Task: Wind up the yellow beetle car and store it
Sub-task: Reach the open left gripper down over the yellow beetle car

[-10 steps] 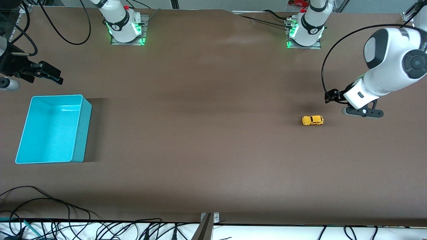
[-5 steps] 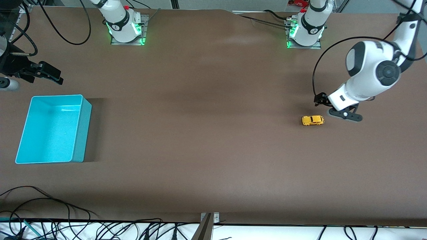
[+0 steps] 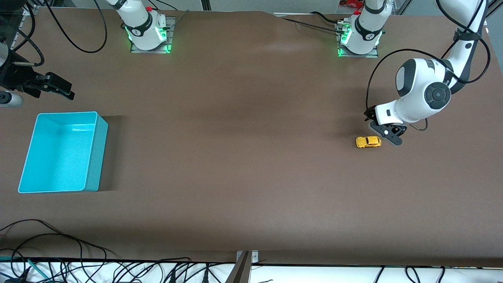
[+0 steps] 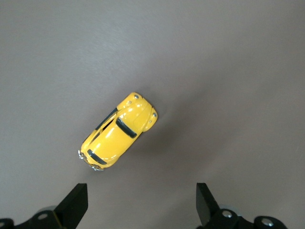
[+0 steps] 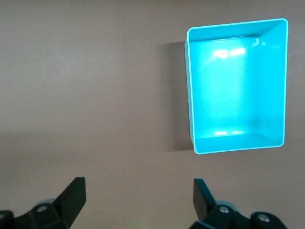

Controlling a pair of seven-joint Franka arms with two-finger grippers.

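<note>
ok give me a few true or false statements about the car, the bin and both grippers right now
1. The yellow beetle car sits on its wheels on the table. True.
2. The left gripper is shut on the car. False: it is open and beside the car, holding nothing.
3. The turquoise bin has nothing in it. True.
4. The car lies beside the bin. False: it is toward the left arm's end, the bin toward the right arm's end.
5. The right gripper holds the bin. False: it waits open, apart from the bin.
</note>
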